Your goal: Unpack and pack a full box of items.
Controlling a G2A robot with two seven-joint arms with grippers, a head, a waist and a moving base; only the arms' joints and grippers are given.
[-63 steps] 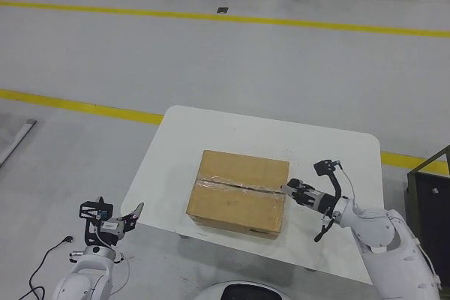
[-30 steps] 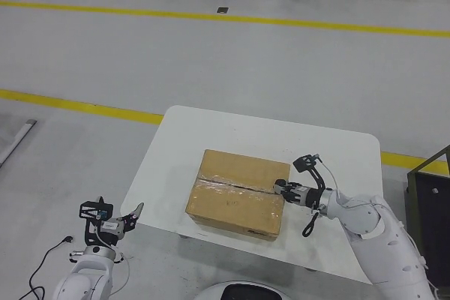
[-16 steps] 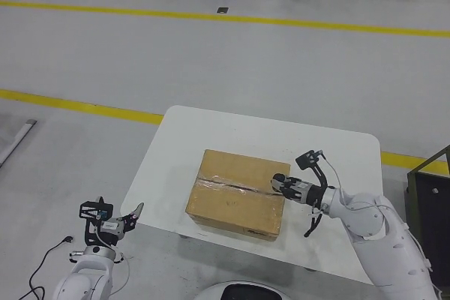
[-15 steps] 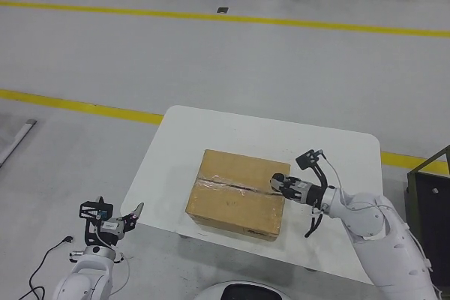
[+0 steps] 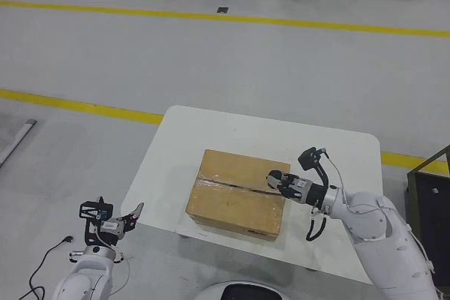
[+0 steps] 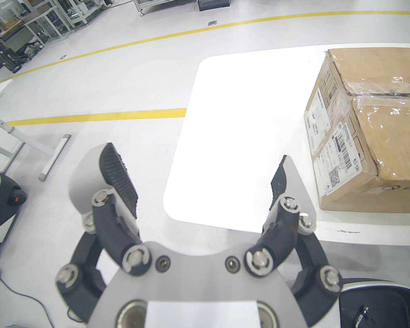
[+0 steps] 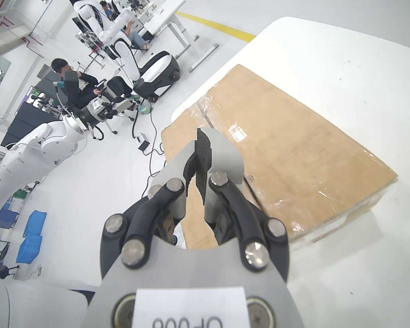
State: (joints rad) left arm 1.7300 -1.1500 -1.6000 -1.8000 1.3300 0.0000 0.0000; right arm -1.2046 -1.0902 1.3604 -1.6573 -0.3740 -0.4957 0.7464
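A cardboard box (image 5: 238,193) stands closed on the white surface (image 5: 210,135), its flaps taped along the middle seam (image 5: 229,182); its contents are hidden. The box is set near the surface's robot-side rim, and bare surface is left on its other three sides. The right hand (image 5: 274,180), fingers pressed together, is held over the box's right end at the seam. The left hand (image 6: 195,154), fingers spread, is held well apart from the box, off the surface.

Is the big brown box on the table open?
No, the cardboard box is closed: its top flaps lie flat and meet in the middle, with clear tape over them.
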